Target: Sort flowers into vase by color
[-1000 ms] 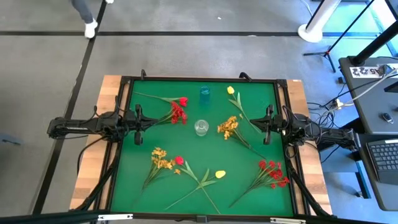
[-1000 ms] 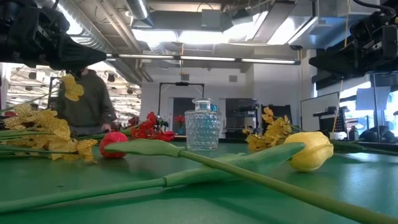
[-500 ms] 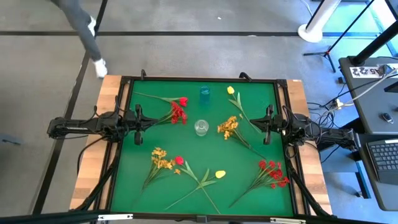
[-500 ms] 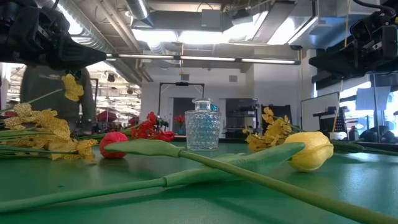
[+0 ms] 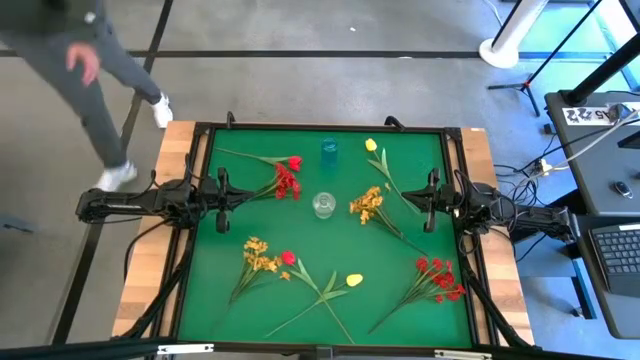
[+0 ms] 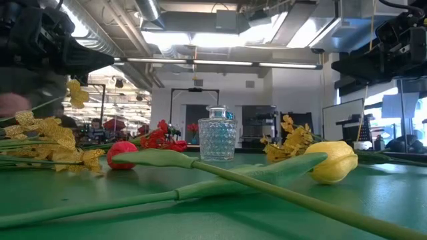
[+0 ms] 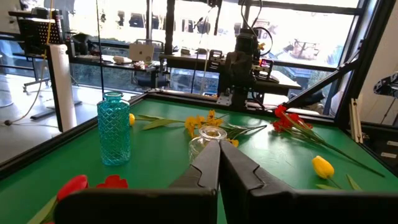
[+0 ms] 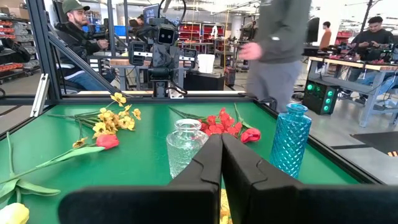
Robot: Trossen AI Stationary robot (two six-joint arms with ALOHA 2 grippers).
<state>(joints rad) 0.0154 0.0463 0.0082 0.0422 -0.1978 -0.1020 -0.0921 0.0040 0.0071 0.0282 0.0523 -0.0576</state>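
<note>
Flowers lie scattered around clear vase, untouched.

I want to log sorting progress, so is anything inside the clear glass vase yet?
No. The clear glass vase looks empty: no stem rises from its mouth in the low view or the right wrist view. Its patterned glass blurs the very bottom.

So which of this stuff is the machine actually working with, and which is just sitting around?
For the job:
- red flower sprigs
- yellow-orange sprigs
- yellow buds
- red bud
- clear glass vase
- blue glass vase

Just around:
- laptop
- person walking past
</note>
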